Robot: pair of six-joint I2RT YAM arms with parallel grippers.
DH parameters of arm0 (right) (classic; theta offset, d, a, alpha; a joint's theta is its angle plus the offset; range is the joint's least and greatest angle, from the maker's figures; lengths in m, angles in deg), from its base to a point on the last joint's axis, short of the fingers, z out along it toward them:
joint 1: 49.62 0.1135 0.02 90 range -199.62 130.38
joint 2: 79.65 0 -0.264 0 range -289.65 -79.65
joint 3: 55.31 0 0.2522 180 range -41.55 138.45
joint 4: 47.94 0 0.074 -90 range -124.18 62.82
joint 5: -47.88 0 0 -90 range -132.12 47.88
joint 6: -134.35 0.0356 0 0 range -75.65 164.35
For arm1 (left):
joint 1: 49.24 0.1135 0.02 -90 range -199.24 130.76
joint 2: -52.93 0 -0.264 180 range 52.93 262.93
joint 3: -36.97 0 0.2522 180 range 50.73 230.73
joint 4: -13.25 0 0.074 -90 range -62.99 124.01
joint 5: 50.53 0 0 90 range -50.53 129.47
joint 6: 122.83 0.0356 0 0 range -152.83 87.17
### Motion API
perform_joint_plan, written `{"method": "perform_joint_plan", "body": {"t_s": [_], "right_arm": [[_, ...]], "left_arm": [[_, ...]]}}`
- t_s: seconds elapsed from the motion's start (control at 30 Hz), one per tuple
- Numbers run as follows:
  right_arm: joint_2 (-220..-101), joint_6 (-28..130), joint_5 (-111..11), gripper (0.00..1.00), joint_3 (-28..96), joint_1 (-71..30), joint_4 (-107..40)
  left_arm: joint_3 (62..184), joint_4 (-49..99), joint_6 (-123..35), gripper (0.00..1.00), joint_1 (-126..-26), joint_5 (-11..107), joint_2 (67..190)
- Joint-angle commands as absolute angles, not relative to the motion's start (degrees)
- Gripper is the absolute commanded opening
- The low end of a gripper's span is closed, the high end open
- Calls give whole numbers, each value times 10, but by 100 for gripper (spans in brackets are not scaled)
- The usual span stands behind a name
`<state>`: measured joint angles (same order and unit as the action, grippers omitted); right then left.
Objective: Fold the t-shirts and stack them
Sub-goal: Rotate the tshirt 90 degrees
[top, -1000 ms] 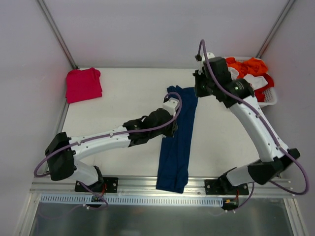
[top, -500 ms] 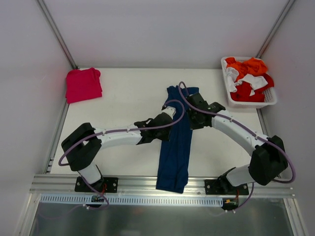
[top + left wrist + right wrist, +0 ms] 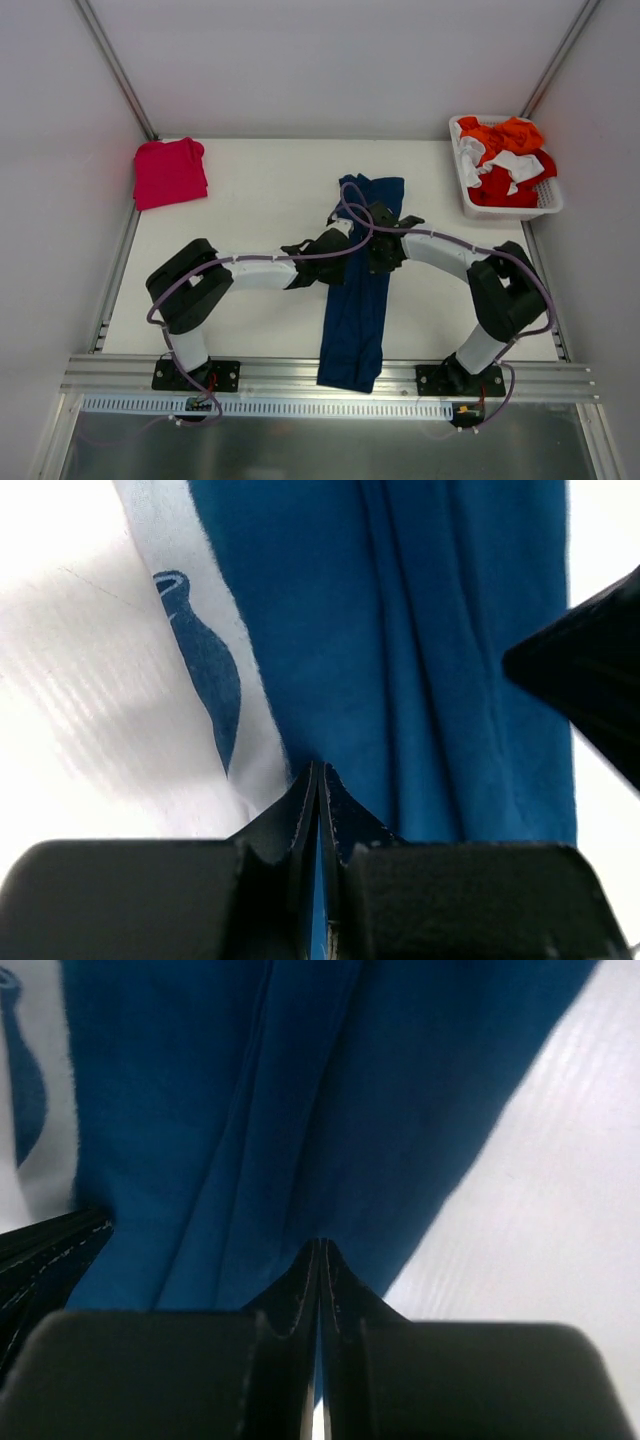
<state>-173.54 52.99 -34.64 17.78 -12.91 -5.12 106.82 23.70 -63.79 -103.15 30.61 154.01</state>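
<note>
The dark navy t-shirt [image 3: 355, 310] lies as a long narrow strip down the middle of the table, its near end hanging over the front rail. My left gripper [image 3: 338, 258] is shut, its tips [image 3: 320, 768] resting at the strip's left edge. My right gripper [image 3: 385, 255] is shut too, tips [image 3: 320, 1243] down on the blue cloth [image 3: 250, 1110] close to its right edge. Neither shows cloth bunched between its fingers. The pinkish-red t-shirt [image 3: 170, 172] sits folded at the far left corner.
A white basket [image 3: 548, 208] with orange, red and white clothes [image 3: 505, 160] stands at the far right. White walls and metal posts close in the table. Both forearms lie low across the table on either side of the strip.
The right arm swung down from beside the basket to the navy strip's right edge. The left arm folded in, its gripper staying by the left edge. Both stayed shut.
</note>
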Motion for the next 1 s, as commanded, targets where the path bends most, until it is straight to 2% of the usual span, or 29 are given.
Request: {"method": "perform_joint_plan", "body": {"t_s": [0.0, 0.47, 0.97], "right_arm": [[-1780, 550, -361, 0, 198, -121, -76], [-1906, 538, -367, 1, 335, -122, -34], [-1942, 504, -378, 1, 408, -175, 7]], "left_arm": [[1085, 210, -646, 0, -1016, 340, 1566], [1136, 206, -633, 0, -949, 422, 1614], [1228, 216, -613, 0, -897, 491, 1673]]}}
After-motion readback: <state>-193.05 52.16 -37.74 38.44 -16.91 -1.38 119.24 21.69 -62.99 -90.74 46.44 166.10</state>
